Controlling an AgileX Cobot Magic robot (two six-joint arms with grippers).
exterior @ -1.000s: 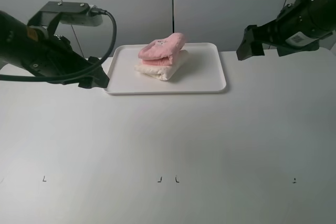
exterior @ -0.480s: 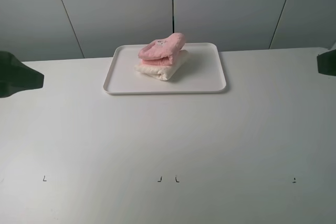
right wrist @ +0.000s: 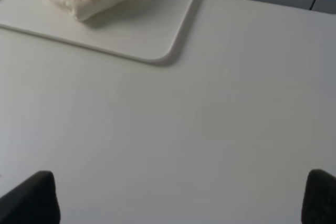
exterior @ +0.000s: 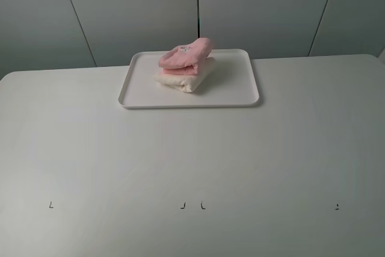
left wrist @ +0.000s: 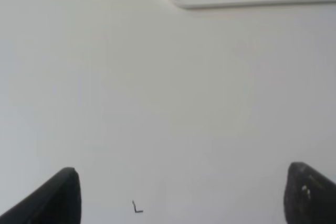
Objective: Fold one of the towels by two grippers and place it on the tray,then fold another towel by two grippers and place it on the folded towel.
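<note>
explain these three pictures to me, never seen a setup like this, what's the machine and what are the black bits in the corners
It is a two-armed robot working at a white table. One picture comes from a camera mounted high above, off the arms; neither arm shows in it. The other two come from cameras on each arm's wrist, looking out past its claw. The black bits in the corners are fingertips: those of the left gripper in one wrist picture, of the right gripper in the other. Both stand wide open with only bare table between the tips, so nothing is held. On the table sits a white tray. On it lies a folded cream towel with a folded pink towel stacked on top. Small dark marks dot the near part of the table.
</note>
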